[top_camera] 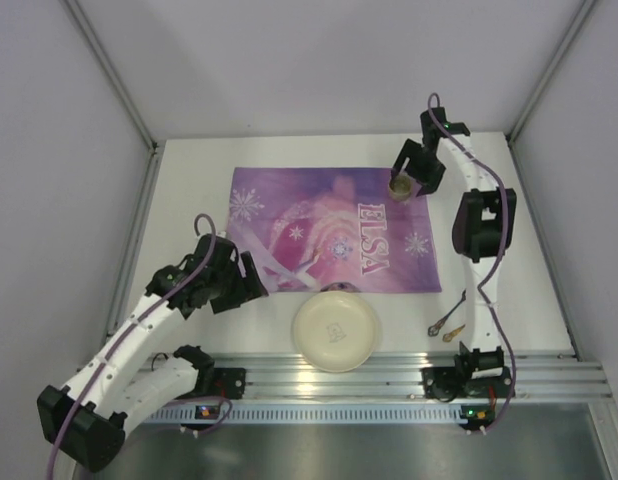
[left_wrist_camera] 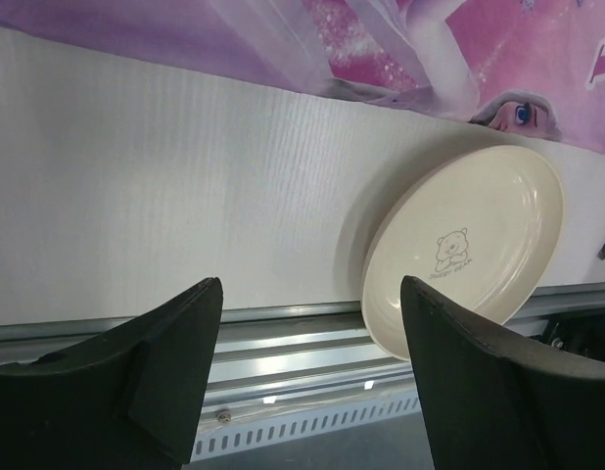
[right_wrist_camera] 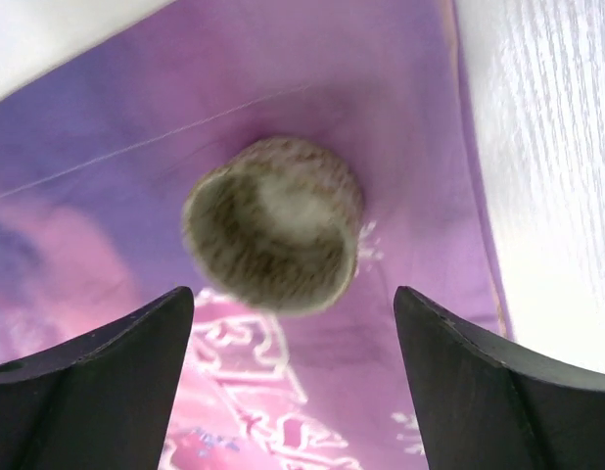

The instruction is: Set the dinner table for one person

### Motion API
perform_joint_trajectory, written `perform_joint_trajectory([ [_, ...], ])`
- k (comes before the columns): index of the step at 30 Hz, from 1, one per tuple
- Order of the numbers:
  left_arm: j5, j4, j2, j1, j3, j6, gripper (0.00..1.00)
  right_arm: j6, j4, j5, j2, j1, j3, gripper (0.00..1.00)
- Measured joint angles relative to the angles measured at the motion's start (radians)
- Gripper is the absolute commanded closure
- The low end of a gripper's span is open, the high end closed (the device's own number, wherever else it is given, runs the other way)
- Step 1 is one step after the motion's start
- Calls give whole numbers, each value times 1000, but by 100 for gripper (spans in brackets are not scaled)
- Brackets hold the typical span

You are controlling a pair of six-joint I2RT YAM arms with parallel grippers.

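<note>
**Workspace Status: Table Setting, One Person**

The dinner table (top_camera: 189, 180) is seen in the top view as a large white matte surface that fills the centre of the frame. It is bordered along its lower edge by a ribbed aluminium rail (top_camera: 389, 372).

A purple "ELSA" placemat (top_camera: 334, 230) is laid flat on the middle of the table. A small cup (top_camera: 399, 185) is placed on the upper right corner of the placemat. In the right wrist view it is blurred, and its opening is turned toward the camera.

A cream plate (top_camera: 336, 331) is located just below the lower edge of the placemat, and its lower rim reaches over the rail. A small bear print is visible at its centre in the left wrist view. Two small utensils (top_camera: 447, 325) are found on the bare table to the right of the plate; their kind cannot be determined.

The right gripper (top_camera: 414, 172) is positioned above the cup. Its jaws are spread wide on either side of the cup, and no contact is made.

The left gripper (top_camera: 255, 279) is positioned at the lower left corner of the placemat. Its jaws are spread wide and nothing is held.
</note>
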Motion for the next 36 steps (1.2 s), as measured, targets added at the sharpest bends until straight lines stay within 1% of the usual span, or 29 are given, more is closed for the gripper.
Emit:
perform_joint_trajectory([
  [2,23,28,45,-13,-6,2,22,-2,21,-23,-86,0,-66,12],
  [4,34,64,104,-39,-10,5,22,-5,32,-39,-219,2,-154,11],
  [6,38,109,171,-84,-12,7,23,-15,84,-54,-406,3,-283,10],
  [10,40,215,325,-203,-24,5,24,-31,141,-75,-784,9,-529,9],
  [12,39,253,392,-242,-31,0,24,-31,166,-88,-951,11,-666,9],
  [14,40,297,452,-274,-42,-5,24,-30,179,-103,-1045,11,-778,9],
  [16,42,329,491,-292,-45,-10,24,-31,176,-113,-1095,11,-872,9],
  [19,43,380,542,-310,-44,-11,27,-41,169,-111,-1099,11,-993,9],
  [20,47,398,566,-314,-43,-11,29,-47,159,-109,-1100,11,-1030,9],
  [21,56,399,585,-317,-33,-11,39,-50,151,-105,-1102,11,-1052,9],
  [24,72,453,624,-329,-16,-9,57,-59,138,-96,-1120,12,-1095,9],
  [25,80,463,642,-336,-6,-11,71,-62,134,-93,-1133,12,-1104,9],
  [28,109,496,687,-354,15,-7,100,-72,119,-81,-1177,12,-1112,9],
  [32,124,517,689,-372,40,0,100,-84,97,-56,-1222,12,-1112,9],
  [36,87,436,637,-371,60,31,100,-94,70,-35,-1243,11,-1112,9],
])
